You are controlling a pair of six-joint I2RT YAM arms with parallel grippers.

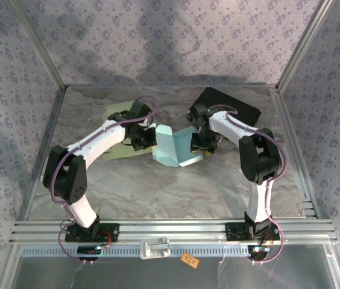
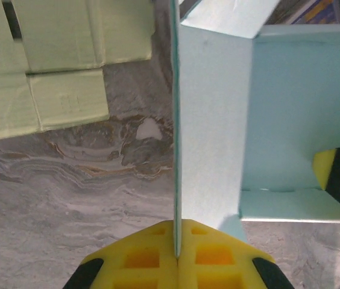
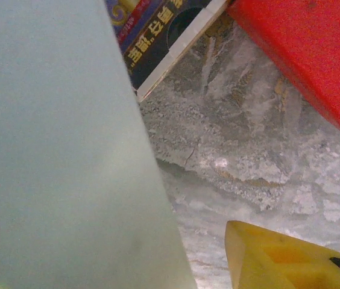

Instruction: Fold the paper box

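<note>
The light blue paper box (image 1: 175,150) sits half-formed on the marble table (image 1: 158,192), between the two claws. The left claw (image 2: 177,256) is pinched closed on the box's upright side panel, probably to keep that wall standing while the rest gets folded. The right claw (image 1: 199,144) is at the box's opposite side, one yellow finger (image 3: 278,259) near a panel; I cannot tell whether it grips. Flat green cardboard (image 2: 49,60) lies left of the box

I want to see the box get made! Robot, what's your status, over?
Left hand shut on paper box flap, flap upright. Right hand at box's other side, grip unclear. Green cardboard lies beside, not blocking.
</note>
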